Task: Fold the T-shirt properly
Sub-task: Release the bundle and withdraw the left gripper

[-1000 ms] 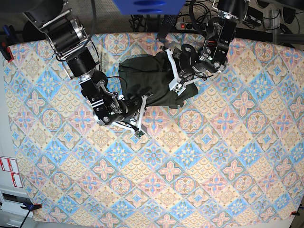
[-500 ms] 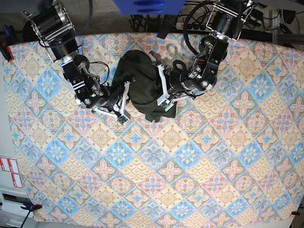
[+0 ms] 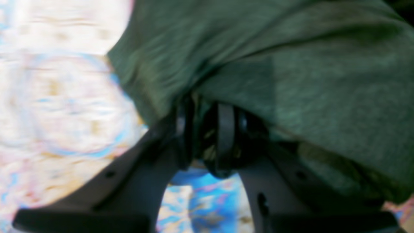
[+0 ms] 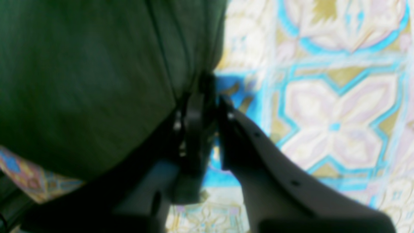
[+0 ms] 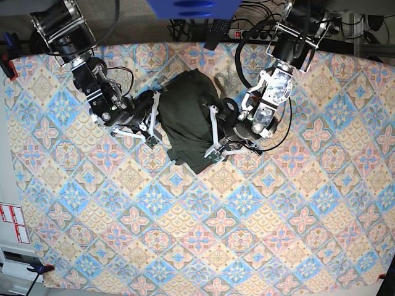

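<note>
The T-shirt (image 5: 185,117) is a dark olive-green bunched heap at the back middle of the patterned table. My left gripper (image 5: 213,138) is at its right lower edge, shut on a fold of the fabric. In the left wrist view the gripper (image 3: 202,129) pinches the T-shirt (image 3: 291,81), which drapes over it. My right gripper (image 5: 154,118) is at the heap's left edge. In the right wrist view the gripper (image 4: 210,106) is shut on the hem of the T-shirt (image 4: 81,81). Sleeves and collar are hidden in the folds.
A tablecloth (image 5: 203,234) with a blue, pink and tan tile pattern covers the table. Cables and a power strip (image 5: 247,31) lie beyond the back edge. A blue object (image 5: 191,7) hangs at the top. A red clamp (image 5: 6,65) grips the left edge.
My left gripper has moved down and left, my right gripper up and left, both holding fabric. The shirt has shifted left and drawn into a narrower, taller heap.
</note>
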Controlling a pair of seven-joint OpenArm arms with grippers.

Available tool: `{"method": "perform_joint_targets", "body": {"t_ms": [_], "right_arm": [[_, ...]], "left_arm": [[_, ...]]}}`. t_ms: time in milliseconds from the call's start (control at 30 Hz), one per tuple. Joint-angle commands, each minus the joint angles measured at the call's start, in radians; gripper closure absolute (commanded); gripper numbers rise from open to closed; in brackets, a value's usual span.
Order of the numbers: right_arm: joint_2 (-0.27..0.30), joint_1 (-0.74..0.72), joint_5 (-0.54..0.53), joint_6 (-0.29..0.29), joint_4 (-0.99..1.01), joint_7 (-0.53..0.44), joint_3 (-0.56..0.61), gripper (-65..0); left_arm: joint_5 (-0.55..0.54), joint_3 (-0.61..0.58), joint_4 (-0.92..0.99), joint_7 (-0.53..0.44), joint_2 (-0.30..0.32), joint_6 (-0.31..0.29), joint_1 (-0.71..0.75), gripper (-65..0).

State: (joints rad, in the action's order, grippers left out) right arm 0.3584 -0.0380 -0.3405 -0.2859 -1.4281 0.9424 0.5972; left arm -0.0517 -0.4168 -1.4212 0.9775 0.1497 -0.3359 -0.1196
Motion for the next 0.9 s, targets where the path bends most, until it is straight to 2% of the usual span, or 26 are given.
{"method": "perform_joint_targets", "body": {"t_ms": [0, 233, 467, 567, 700, 767, 867], "right_arm": [[0.014, 0.013, 0.007, -0.011, -0.015, 0.05, 0.002, -7.8], [0.015, 0.051, 0.005, -0.011, -0.081, 0.051, 0.002, -7.8], [0.031, 0.079, 0.005, -0.011, -0.172, 0.097, -0.01, -7.8], [0.029, 0.112, 0.005, -0.011, -0.216, 0.114, -0.109, -7.8], [0.029, 0.146, 0.005, -0.011, -0.285, 0.117, -0.227, -7.8], [0.029, 0.165, 0.005, -0.011, -0.33, 0.117, -0.265, -7.8], [0.029, 0.186, 0.005, -0.011, -0.399, 0.117, -0.28, -7.8]], "left_arm": [[0.013, 0.003, -0.014, -0.013, -0.002, 0.011, -0.027, -11.4], [0.051, 0.003, -0.011, -0.021, -0.002, 0.011, -0.055, -11.4], [0.051, 0.009, 0.095, -0.102, -0.006, 0.013, -0.084, -10.9], [0.051, 0.011, 0.084, -0.114, -0.006, 0.016, -0.084, -10.8], [0.049, 0.028, -0.002, -0.114, 0.001, 0.091, -0.061, -10.8], [0.04, 0.088, -0.086, -0.116, 0.024, 0.119, -0.018, -10.8], [0.026, 0.203, -0.191, -0.119, 0.034, 0.119, 0.051, -10.8]]}}
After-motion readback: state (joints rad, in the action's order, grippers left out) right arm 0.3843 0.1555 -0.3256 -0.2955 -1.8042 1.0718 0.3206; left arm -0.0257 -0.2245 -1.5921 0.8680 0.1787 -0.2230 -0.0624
